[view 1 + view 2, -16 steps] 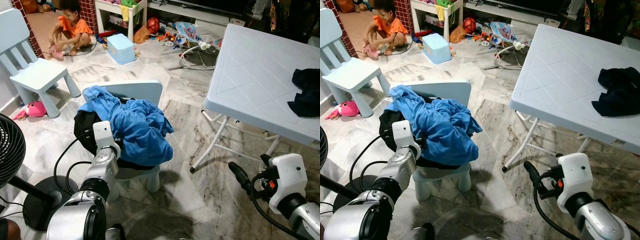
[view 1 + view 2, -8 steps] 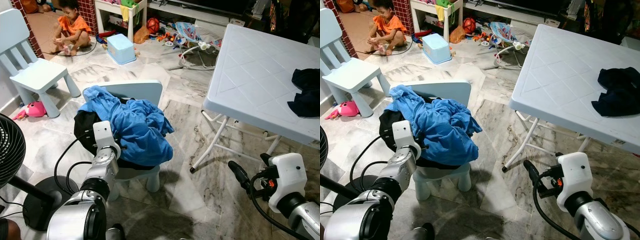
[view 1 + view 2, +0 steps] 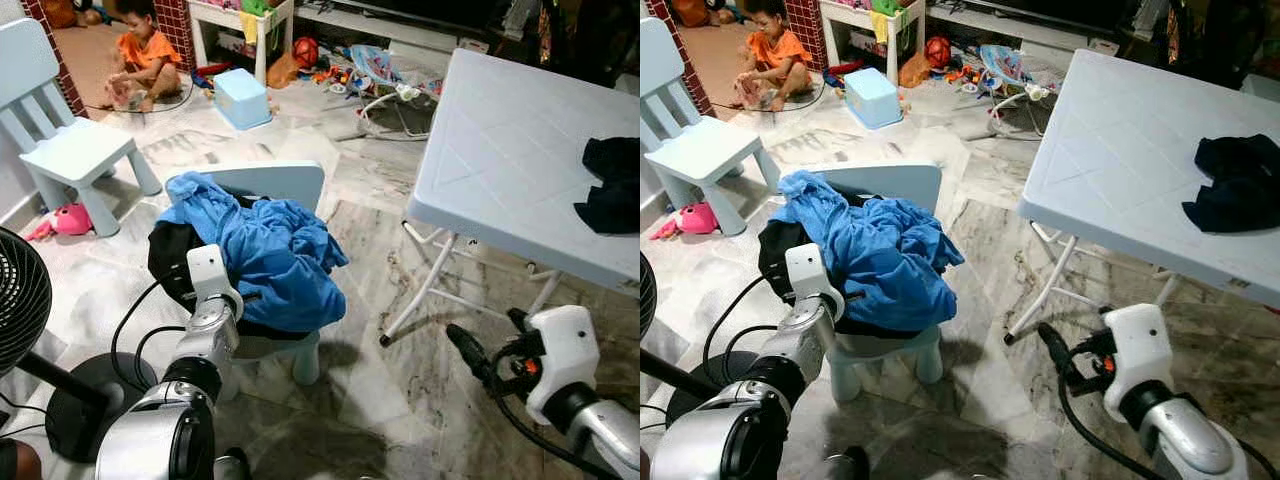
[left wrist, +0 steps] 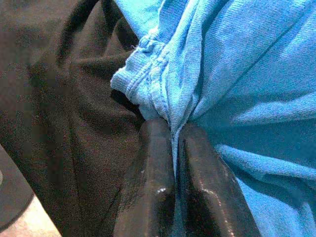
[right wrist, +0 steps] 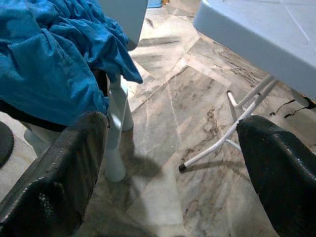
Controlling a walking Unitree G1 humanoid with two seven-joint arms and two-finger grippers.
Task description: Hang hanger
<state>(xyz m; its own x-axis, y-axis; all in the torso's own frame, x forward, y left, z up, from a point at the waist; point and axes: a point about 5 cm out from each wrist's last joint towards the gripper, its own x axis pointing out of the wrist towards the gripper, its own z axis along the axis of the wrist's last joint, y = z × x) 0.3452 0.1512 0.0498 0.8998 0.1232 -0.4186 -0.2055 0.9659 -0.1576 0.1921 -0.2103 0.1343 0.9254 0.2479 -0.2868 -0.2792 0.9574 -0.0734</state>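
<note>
A crumpled blue shirt (image 3: 270, 250) lies heaped over a black garment (image 3: 168, 262) on a small pale chair (image 3: 280, 180). My left gripper (image 4: 173, 129) is shut on a bunched hem of the blue shirt at the chair's near left side, the cloth pinched between its fingertips (image 4: 154, 133). My right gripper (image 3: 487, 335) hangs open low over the marble floor, to the right of the chair and in front of the table's legs, with nothing between its fingers (image 5: 74, 158). The right wrist view looks toward the shirt (image 5: 44, 64) and the chair's leg.
A white folding table (image 3: 500, 150) stands at the right with a dark garment (image 3: 612, 185) on it. A black fan (image 3: 20, 300) is at the near left. Farther off are a second small chair (image 3: 70, 140), a pink toy (image 3: 68, 218), scattered toys and a seated child (image 3: 140, 50).
My right gripper has drifted slightly left. The left gripper stays shut on the blue shirt, whose hem has shifted a little. The child has changed pose.
</note>
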